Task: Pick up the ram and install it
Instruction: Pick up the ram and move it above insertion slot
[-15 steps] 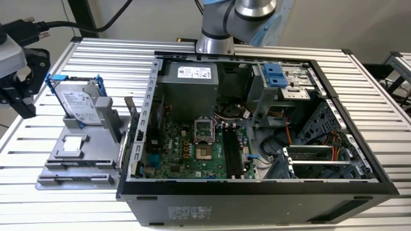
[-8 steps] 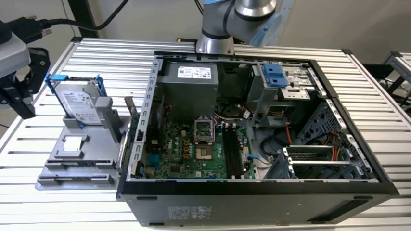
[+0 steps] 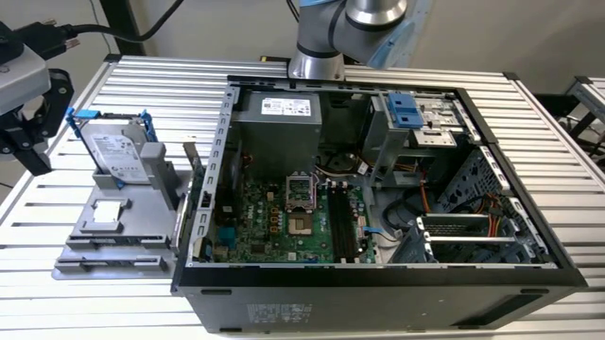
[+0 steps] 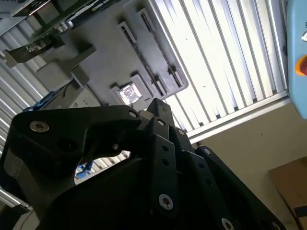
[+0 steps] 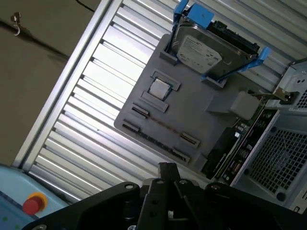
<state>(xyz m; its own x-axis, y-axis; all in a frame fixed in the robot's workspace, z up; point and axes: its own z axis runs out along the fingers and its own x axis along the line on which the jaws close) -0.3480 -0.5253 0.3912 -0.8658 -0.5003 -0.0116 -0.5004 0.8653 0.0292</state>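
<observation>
The ram is the two long thin dark sticks held in the paired holders on the grey fixture plate. In the exterior view the ram shows at the plate's front. My gripper hangs at the exterior view's far left, above the slatted table and well away from the ram. The black fingers of the gripper meet at one tip with nothing between them, and the second wrist view shows the gripper the same way. The green motherboard lies inside the case.
On the fixture plate a silver hard drive in a blue frame stands upright, with a small square chip beside it. The slatted metal table carries everything. A red button on a light blue box sits off the table edge.
</observation>
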